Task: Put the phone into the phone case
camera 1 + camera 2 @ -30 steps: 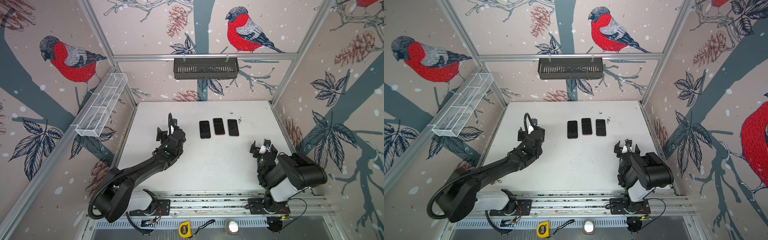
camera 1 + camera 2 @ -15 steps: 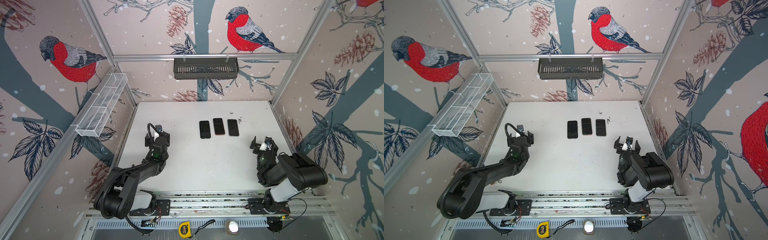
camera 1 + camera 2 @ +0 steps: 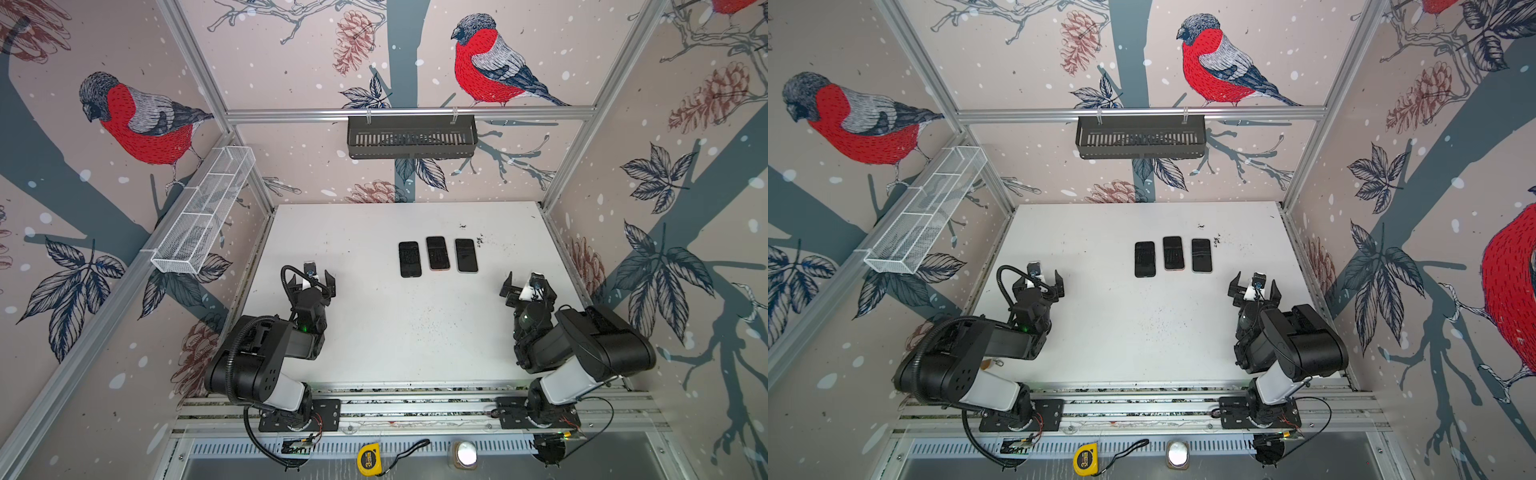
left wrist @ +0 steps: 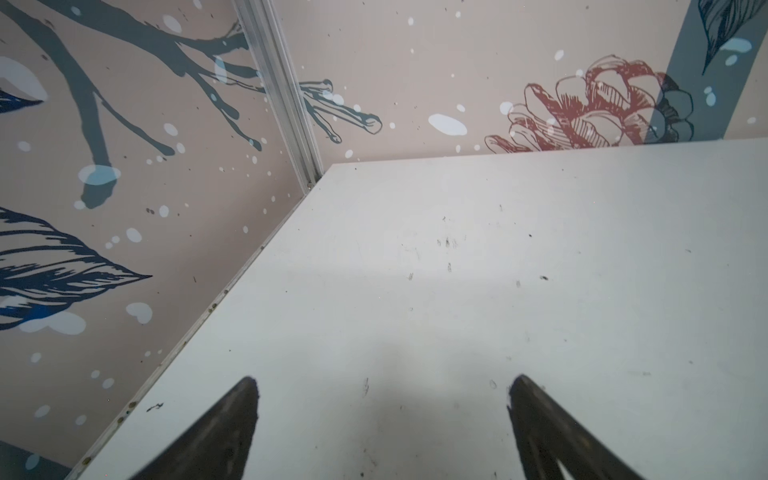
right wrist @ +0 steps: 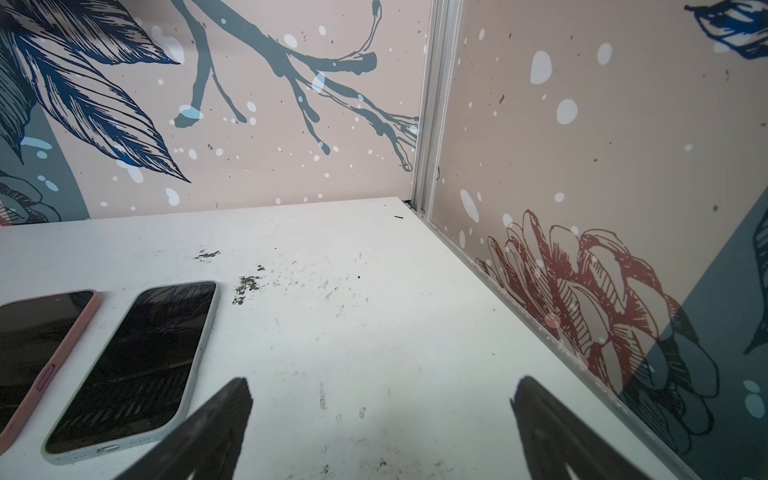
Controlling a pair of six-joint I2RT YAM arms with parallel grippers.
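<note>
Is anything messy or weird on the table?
Just a little. Dark flecks dirty the white table beside the rightmost phone; crumbs or scuffs, I cannot tell. The three phones lie in a neat row.

A scuffed white worktop fills an aluminium-framed booth. Its pale pink walls are papered with red-breasted bullfinches, pine cones and grey-blue branches. A black slotted basket hangs from the far rail, and a white wire shelf runs along the left wall. A yellow tape measure lies at the near edge, beyond the worktop.
</note>
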